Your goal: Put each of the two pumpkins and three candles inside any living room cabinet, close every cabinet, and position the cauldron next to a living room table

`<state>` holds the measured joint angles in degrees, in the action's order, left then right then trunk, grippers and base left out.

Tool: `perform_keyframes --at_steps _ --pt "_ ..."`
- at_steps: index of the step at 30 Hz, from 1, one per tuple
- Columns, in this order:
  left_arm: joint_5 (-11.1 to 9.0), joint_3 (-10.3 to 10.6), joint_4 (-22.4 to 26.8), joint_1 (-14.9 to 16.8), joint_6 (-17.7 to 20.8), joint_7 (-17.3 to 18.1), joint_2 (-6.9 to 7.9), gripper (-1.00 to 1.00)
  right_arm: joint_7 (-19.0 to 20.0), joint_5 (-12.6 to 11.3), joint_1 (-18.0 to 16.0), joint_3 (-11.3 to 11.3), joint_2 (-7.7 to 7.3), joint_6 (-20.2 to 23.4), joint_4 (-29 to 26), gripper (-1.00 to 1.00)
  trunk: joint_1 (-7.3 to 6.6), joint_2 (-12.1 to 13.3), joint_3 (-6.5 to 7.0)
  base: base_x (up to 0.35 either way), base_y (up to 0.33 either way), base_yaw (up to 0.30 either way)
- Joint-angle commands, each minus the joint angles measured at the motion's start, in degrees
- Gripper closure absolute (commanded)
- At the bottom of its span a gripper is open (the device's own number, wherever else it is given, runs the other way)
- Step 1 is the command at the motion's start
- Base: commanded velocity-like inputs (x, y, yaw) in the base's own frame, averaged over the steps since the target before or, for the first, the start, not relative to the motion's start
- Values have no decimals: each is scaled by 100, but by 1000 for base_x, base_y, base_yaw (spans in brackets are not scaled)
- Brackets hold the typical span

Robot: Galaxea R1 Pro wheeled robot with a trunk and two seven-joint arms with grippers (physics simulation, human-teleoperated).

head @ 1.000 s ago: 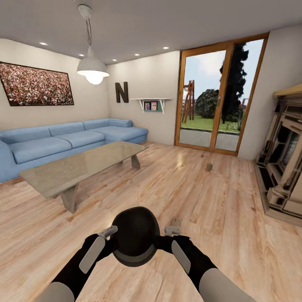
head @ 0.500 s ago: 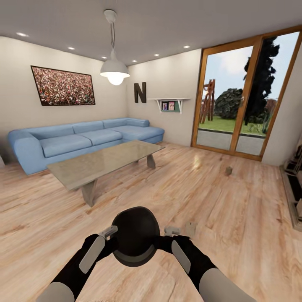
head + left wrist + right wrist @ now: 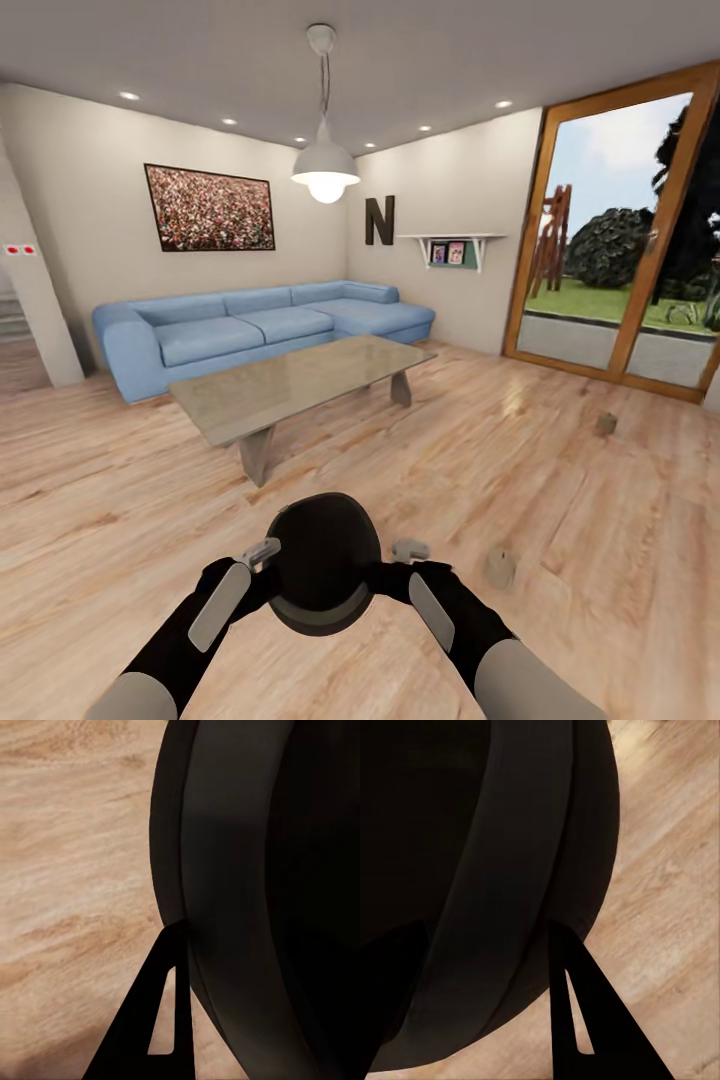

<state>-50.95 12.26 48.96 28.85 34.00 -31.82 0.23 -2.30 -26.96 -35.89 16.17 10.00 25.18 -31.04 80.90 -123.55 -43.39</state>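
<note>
**Cauldron carried between both arms, low desk ahead**

Nearest the camera, the round matte black cauldron (image 3: 322, 562) hangs above the wooden plank floor (image 3: 600, 560), pinched from both sides. The left end effector (image 3: 262, 552) presses against its left flank and the right end effector (image 3: 408, 550) against its right; each is closed on the pot's thick rim, as the wrist views show, where one dark finger (image 3: 154, 1020) lies along the curved black wall and another (image 3: 577, 1012) does likewise on the opposite side.

Just to the right of the right arm, a small squat greyish-tan candle (image 3: 499, 568) stands on the floor. A second candle of the same kind (image 3: 605, 423) sits further off, near the wood-framed glass door (image 3: 640, 230).

Beyond the cauldron stands the large low rectangular desk with a glossy grey top (image 3: 300, 385) and chunky grey legs, well apart from the pot. Behind it, a blue corner sofa (image 3: 250, 330) runs along the walls under a white pendant lamp (image 3: 325, 170) and a framed picture (image 3: 210, 208).
</note>
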Motion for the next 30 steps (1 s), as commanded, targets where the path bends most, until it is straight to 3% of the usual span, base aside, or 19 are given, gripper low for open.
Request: perform_keyframes --at_steps 1,30 --pt "-196 -48 149 6 -61 124 12 100 -16 -64 -6 0 0 22 -7 100 1 -4 -6 198 64 259" --pt "-205 -49 149 6 -60 133 22 100 -9 -64 -6 0 0 22 -16 100 1 -4 -6 257 4 25"
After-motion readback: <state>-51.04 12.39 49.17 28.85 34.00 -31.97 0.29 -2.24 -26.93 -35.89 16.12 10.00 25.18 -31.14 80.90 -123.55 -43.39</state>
